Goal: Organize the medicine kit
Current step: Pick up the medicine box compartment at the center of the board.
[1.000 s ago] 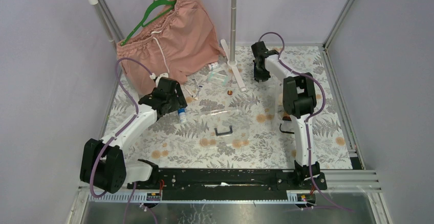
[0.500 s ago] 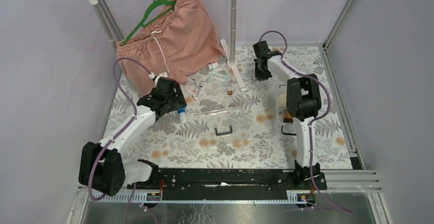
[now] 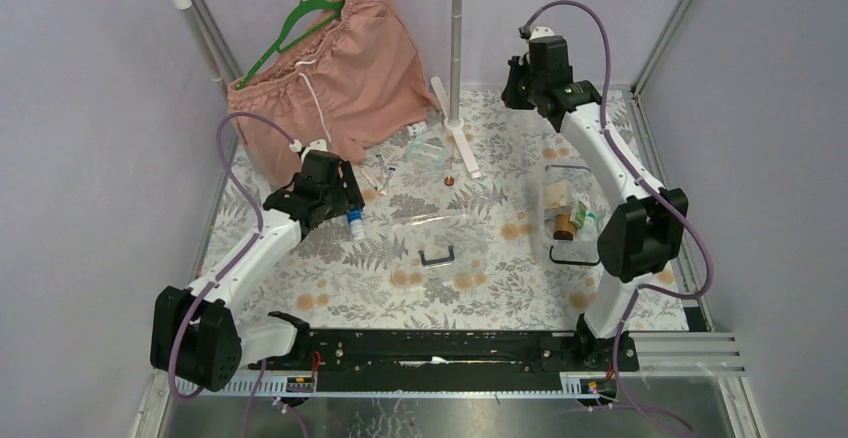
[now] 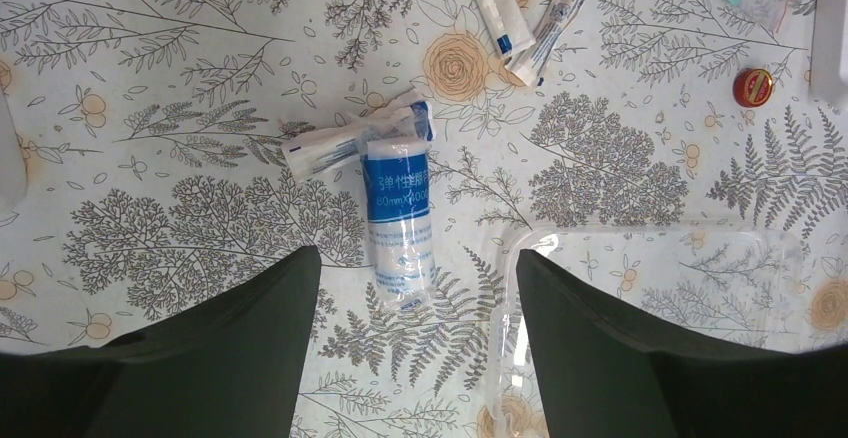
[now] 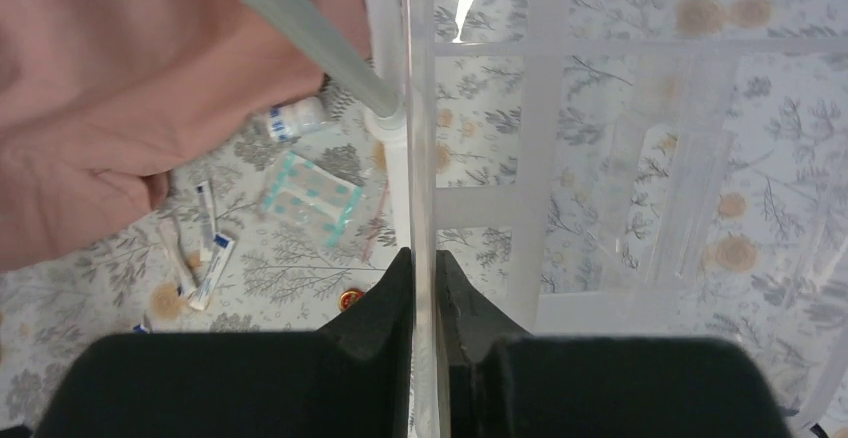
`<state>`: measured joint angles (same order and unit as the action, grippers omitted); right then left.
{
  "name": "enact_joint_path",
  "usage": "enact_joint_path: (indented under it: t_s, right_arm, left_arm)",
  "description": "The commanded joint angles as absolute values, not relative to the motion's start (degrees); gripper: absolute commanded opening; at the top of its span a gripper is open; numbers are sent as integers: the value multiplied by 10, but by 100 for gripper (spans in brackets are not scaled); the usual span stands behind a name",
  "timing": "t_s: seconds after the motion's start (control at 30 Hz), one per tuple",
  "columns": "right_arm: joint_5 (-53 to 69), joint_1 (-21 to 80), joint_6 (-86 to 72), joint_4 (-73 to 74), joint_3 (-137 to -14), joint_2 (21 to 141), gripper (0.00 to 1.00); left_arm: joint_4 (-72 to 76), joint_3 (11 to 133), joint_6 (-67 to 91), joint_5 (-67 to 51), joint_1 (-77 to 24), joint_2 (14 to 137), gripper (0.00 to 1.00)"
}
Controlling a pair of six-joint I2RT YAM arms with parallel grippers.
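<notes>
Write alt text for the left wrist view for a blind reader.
The open left tool hangs over a blue-and-white wrapped bandage roll on the floral table. A clear plastic lid lies right of the roll; sachets and a small red cap lie beyond.
</notes>
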<state>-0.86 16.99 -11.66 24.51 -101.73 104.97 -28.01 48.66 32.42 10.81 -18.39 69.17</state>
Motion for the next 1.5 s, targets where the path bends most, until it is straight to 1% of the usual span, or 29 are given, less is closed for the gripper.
enact_joint_path:
  t_s: [0.0, 0.1, 0.2, 0.33, 0.63, 0.8, 1.03, 1.23, 1.47]
  right_arm:
    - [66, 197, -61, 226, -993, 1004, 0]
    - [86, 231, -20, 221, -975, 987, 0]
    - [96, 256, -11, 232, -973, 986, 0]
    - [68, 299, -14, 265, -949, 970, 0]
    - [54, 339, -60, 312, -809, 905, 0]
    - [65, 347, -121, 299, -736, 884, 0]
    - [15, 358, -174, 301, -693, 903, 0]
    - [-57, 364, -198, 337, -691, 930, 0]
    - [-83, 363, -193, 340, -680, 972, 0]
  left_arm:
    - [-265, 485, 315, 101, -186, 683, 80]
    - [-263, 483, 313, 98, -186, 684, 80]
    - [-262, 482, 311, 93, -186, 684, 80]
    - [-263, 480, 312, 96, -186, 677, 80]
    - [-256, 472, 313, 83, -186, 681, 80]
    - [-248, 471, 321, 75, -186, 690, 80]
    - [-241, 472, 328, 64, -186, 697, 80]
    - [-243, 465, 319, 68, -186, 695, 80]
    - [-239, 463, 322, 63, -186, 699, 80]
